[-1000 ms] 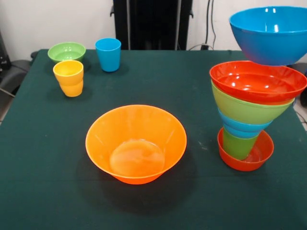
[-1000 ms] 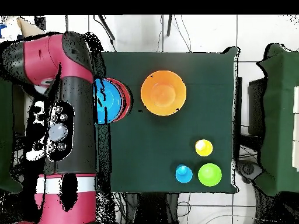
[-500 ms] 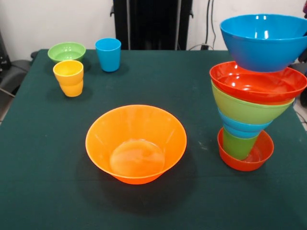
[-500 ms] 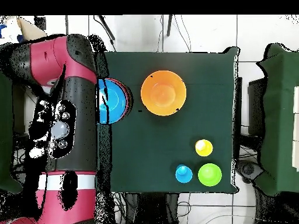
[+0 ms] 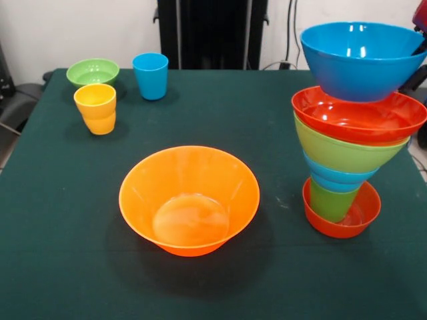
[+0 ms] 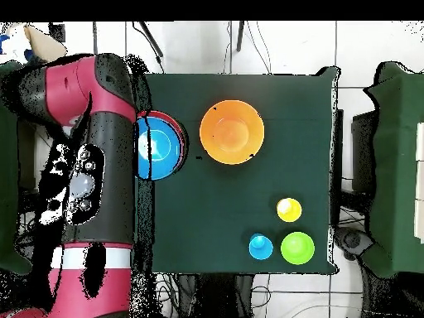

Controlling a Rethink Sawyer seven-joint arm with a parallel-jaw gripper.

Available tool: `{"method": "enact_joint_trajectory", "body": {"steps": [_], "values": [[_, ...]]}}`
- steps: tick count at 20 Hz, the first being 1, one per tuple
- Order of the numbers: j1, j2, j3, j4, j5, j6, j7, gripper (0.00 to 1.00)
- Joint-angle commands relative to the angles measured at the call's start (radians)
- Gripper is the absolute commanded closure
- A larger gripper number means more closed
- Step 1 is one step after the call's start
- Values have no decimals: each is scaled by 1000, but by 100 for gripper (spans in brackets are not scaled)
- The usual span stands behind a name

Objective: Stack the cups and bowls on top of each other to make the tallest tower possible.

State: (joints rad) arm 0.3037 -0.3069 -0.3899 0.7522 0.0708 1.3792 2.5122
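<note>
The tower (image 5: pixel 343 160) stands at the table's right edge: a red-orange bowl (image 5: pixel 357 217) lowest, then a green cup (image 5: pixel 330 200), a blue bowl, a green bowl and a wide red bowl (image 5: pixel 360 115). A large blue bowl (image 5: pixel 360 60) hangs just over the red one, and my gripper (image 5: pixel 420 48) is shut on its right rim, mostly cut off by the picture's edge. From overhead the arm (image 6: pixel 91 166) covers the blue bowl's (image 6: pixel 159 147) left side. A big orange bowl (image 5: pixel 189 200) sits mid-table.
At the far left corner stand a yellow-orange cup (image 5: pixel 95 108), a blue cup (image 5: pixel 151 75) and a small green bowl (image 5: pixel 93 71). Overhead they show as the yellow cup (image 6: pixel 288 209), blue cup (image 6: pixel 261 246) and green bowl (image 6: pixel 297 247).
The large blue bowl has moved left and down with the gripper, from higher above the red bowl to just over it. Nothing else moved.
</note>
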Motion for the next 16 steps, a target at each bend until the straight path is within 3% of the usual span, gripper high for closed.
{"method": "enact_joint_trajectory", "body": {"steps": [1, 16], "values": [[27, 20, 39, 108, 8, -75, 235, 100], [32, 20, 32, 146, 18, -155, 212, 100]]}}
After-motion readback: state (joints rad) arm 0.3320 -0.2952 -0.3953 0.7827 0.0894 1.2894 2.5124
